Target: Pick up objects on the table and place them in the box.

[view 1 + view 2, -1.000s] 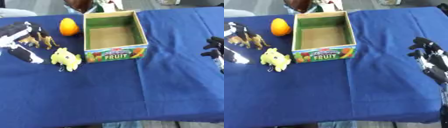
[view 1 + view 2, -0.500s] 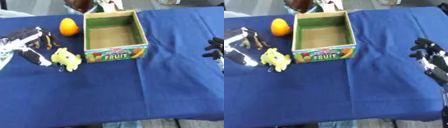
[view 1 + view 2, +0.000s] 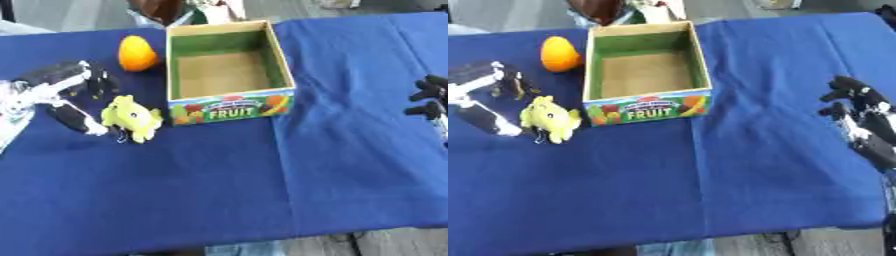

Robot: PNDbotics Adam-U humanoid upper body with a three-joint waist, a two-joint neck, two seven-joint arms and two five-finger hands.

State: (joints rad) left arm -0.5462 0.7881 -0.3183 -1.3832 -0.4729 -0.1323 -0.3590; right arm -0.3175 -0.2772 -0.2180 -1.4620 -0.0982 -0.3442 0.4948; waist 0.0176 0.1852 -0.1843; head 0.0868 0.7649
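The left hand [image 3: 61,92], fingers spread open, reaches for the small toy [image 3: 131,117] animal between its fingers; the box [image 3: 229,70] sits empty beyond; next it must close round the toy; right hand [image 3: 859,120] idle, open.

At the left edge of the frame we see our left hand [image 3: 61,87]: black finger segments, silver-white links between them, and a pale tip. At the right edge, our right hand [image 3: 861,120] shows chunky black fingers with white patches along a dark forearm
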